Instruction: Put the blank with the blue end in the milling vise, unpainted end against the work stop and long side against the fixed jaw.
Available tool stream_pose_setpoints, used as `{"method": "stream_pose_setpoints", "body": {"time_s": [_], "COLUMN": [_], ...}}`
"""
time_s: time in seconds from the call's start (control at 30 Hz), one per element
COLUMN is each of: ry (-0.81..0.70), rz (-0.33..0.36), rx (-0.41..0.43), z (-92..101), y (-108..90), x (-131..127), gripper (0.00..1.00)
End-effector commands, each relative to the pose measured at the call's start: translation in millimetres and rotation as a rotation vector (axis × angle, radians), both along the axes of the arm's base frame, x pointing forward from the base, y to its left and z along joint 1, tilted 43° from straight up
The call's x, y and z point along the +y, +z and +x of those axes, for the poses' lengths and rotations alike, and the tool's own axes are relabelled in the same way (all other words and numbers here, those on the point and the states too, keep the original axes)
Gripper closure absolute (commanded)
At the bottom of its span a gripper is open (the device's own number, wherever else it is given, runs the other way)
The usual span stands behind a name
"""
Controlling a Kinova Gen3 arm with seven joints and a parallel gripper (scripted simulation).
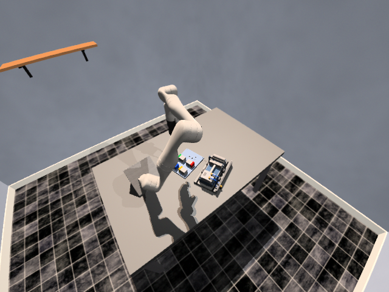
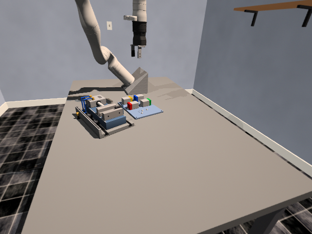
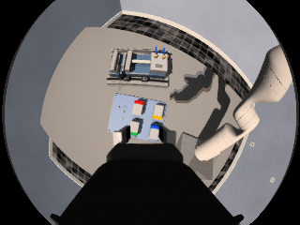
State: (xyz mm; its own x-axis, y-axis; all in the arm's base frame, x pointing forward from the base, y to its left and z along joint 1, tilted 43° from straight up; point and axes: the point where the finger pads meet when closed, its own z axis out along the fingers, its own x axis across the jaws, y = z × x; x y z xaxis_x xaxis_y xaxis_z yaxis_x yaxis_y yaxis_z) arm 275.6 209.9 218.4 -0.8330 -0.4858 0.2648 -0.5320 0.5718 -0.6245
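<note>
The blue-ended blank (image 2: pixel 140 97) (image 3: pixel 154 134) lies on the light blue plate (image 1: pixel 197 156) (image 2: pixel 153 112) (image 3: pixel 114 114); the arm partly hides it in the top view. With it lie the red-ended blank (image 1: pixel 189 162) (image 2: pixel 134 105) (image 3: pixel 137 110), the yellow-ended blank (image 1: pixel 183 171) (image 2: pixel 125 100) (image 3: pixel 158 111) and the green-ended blank (image 1: pixel 182 158) (image 2: pixel 144 102) (image 3: pixel 135 126). My gripper (image 2: pixel 136 51) is open and empty, pointing down high above the table. The vise's fixed jaw (image 2: pixel 112 114) (image 3: pixel 113 61) faces the moving jaw (image 2: pixel 106 108); the low bars are not clearly visible.
The vise (image 1: pixel 205 175) (image 3: pixel 138 82) stands beside the plate, with blue hoses (image 2: pixel 83 102) at its far end. A grey wedge-shaped block (image 1: pixel 141 171) (image 2: pixel 141 83) stands beyond the plate, by the arm's base. Small white pegs (image 2: pixel 142 112) stand on the plate.
</note>
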Motion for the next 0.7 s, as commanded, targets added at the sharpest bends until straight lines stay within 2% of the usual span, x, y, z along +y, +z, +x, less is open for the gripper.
{"method": "stream_pose_setpoints", "body": {"time_s": [0.0, 0.67], "ry": [0.021, -0.159], "rz": [-0.004, 0.033], "rx": [0.021, -0.141], "z": [0.2, 0.8], "y": [-0.4, 1.6], "x": [-0.9, -1.4], "gripper": [0.0, 0.0]}}
